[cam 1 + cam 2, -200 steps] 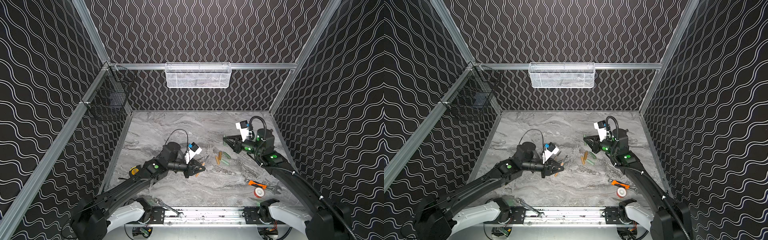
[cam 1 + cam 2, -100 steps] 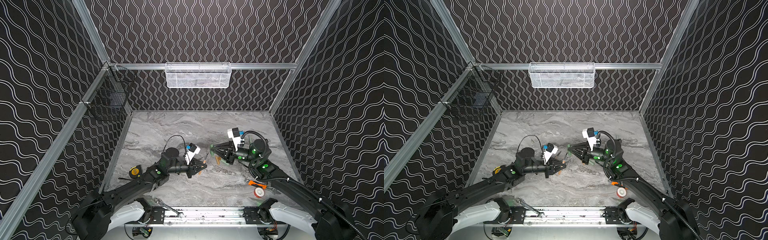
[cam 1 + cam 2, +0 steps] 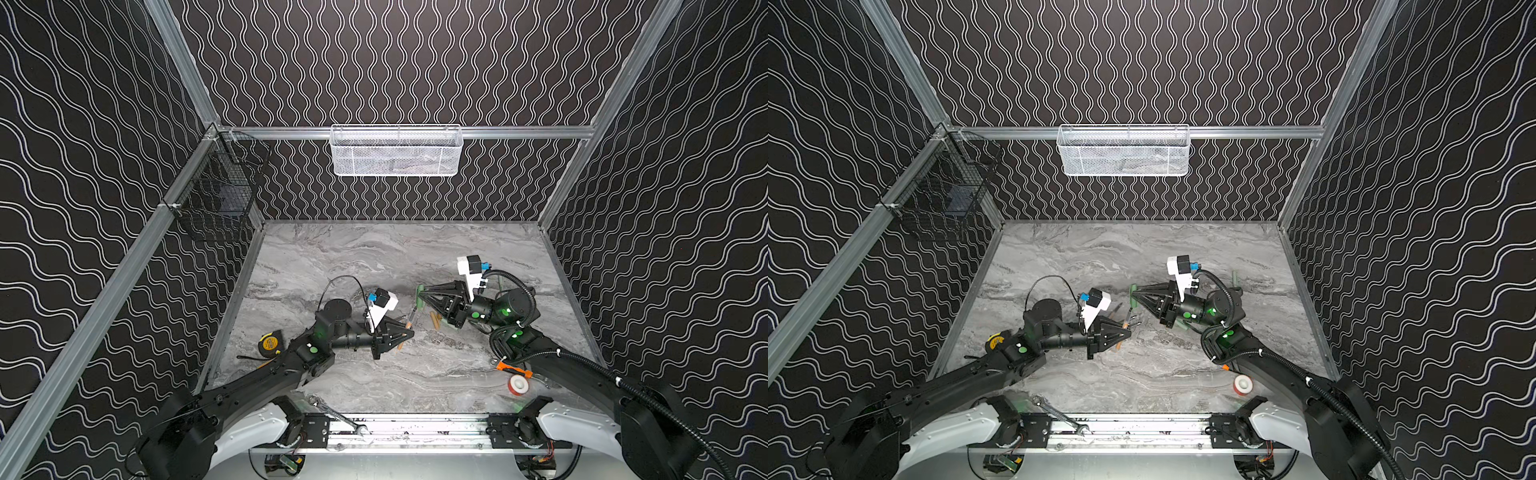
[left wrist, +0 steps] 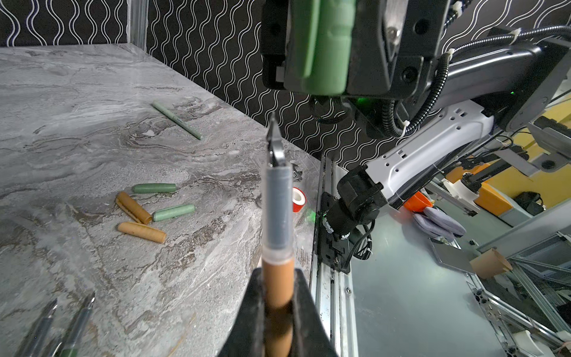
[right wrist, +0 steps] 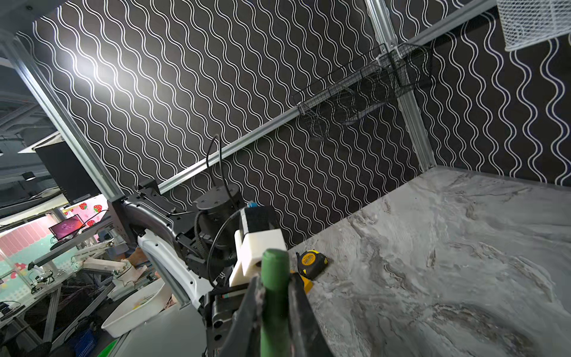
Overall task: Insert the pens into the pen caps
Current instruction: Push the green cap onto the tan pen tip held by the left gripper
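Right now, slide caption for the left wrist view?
Left hand grips tan-barrelled pen, nib pointing toward green cap held by right hand.

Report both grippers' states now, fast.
Left gripper: shut on a tan pen.
Right gripper: shut on a green pen cap.

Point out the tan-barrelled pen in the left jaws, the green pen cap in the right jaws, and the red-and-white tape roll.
tan-barrelled pen [image 4: 277, 213]: left wrist view, grey grip section.
green pen cap [image 5: 275, 293]: right wrist view, mid-body.
red-and-white tape roll [image 3: 518, 385]: in a top view, white face.
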